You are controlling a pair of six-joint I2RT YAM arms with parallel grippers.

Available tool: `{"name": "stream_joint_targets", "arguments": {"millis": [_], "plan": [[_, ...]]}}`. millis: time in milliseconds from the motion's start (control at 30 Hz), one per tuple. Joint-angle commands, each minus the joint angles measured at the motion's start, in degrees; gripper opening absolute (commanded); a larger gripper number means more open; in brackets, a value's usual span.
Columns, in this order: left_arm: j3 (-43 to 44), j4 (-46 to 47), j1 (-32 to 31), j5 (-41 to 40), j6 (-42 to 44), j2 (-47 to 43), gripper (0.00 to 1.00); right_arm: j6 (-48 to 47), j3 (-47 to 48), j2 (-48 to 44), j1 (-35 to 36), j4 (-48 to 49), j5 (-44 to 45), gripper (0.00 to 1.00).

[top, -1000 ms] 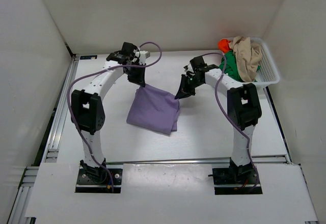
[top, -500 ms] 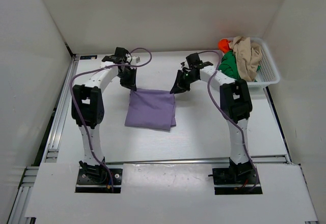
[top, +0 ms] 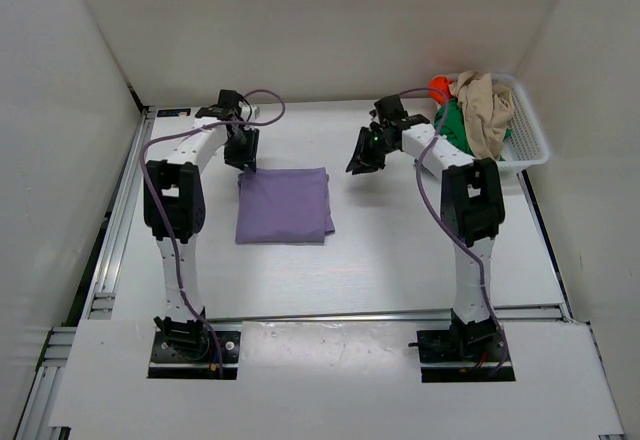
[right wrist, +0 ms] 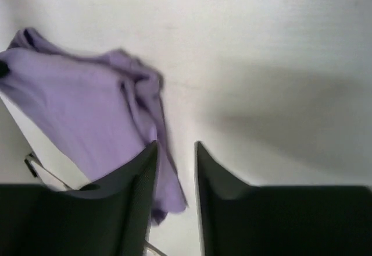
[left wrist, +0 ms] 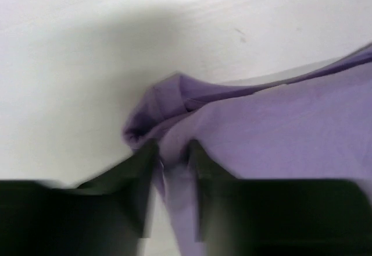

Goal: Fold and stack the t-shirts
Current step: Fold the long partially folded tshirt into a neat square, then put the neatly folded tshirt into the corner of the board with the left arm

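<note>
The lilac t-shirt (top: 283, 206) lies folded in a flat rectangle on the table's middle. My left gripper (top: 246, 163) is at its far left corner. In the left wrist view its jaws (left wrist: 171, 151) are parted, with a bunched fold of the lilac cloth (left wrist: 279, 122) still lying between them. My right gripper (top: 358, 166) hovers just right of the shirt's far right corner. It is open with nothing between its fingers (right wrist: 175, 148), and the lilac cloth (right wrist: 75, 105) lies to its left. The green (top: 455, 128), beige (top: 485, 110) and orange-red (top: 440, 87) t-shirts sit heaped in the basket.
A white mesh basket (top: 530, 145) stands at the far right corner of the table, against the white walls. A metal rail (top: 120, 220) runs along the table's left edge. Bare white tabletop (top: 420, 250) surrounds the folded shirt.
Both arms carried the shirt's raised edge toward the far side and laid it flat. Both grippers opened. The right one let go of the cloth and moved off to the right.
</note>
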Motion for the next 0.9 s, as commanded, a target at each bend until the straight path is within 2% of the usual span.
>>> {"name": "stream_joint_targets", "arguments": {"millis": [0,67,100,167,233,367,467,567,600,667,800,867], "plan": [[2.61,1.79,0.93,-5.37,0.10,-1.88,0.52,-3.77,-3.62,-9.13,3.91,-0.34,4.29,0.27],[2.61,1.79,0.93,-9.76,0.10,-2.58,0.69,-3.77,-5.04,-10.28,5.67,-0.34,2.64,0.14],[2.61,1.79,0.93,-11.51,0.10,-3.54,0.74,-3.77,-5.83,-10.29,5.68,-0.34,1.32,0.11],[0.95,3.45,0.93,-16.96,0.10,-6.17,0.75,-3.07,-6.54,-10.29,7.43,0.27,-2.10,0.05],[-0.81,4.86,0.93,-18.12,0.10,-9.68,0.75,-1.58,-6.54,-8.36,8.22,1.85,-4.22,0.03],[-8.71,4.87,-1.00,-9.45,0.10,-14.61,0.74,1.49,-4.18,-3.63,8.93,1.85,-8.61,0.03],[-16.53,4.34,-1.71,-8.72,0.10,-16.29,0.81,2.82,-1.89,0.08,8.93,-0.24,-8.10,0.02],[-22.95,4.34,0.48,-0.93,0.10,-18.31,0.87,2.82,-0.30,2.10,8.93,-2.80,-7.49,0.02],[-24.19,4.34,1.10,0.50,0.10,-18.84,0.92,2.82,-0.30,2.11,8.93,-2.80,-7.48,0.02],[-26.92,3.82,1.81,2.44,0.10,-19.55,0.93,2.29,-2.14,0.27,8.93,-3.33,-5.74,0.02],[-29.47,3.81,1.81,7.53,0.10,-20.07,0.93,1.59,-5.13,-4.04,8.93,-3.33,-3.97,0.04],[-29.47,3.81,2.33,7.54,0.10,-17.27,0.93,1.06,-5.75,-6.67,8.93,-3.33,-3.97,0.04]]}}
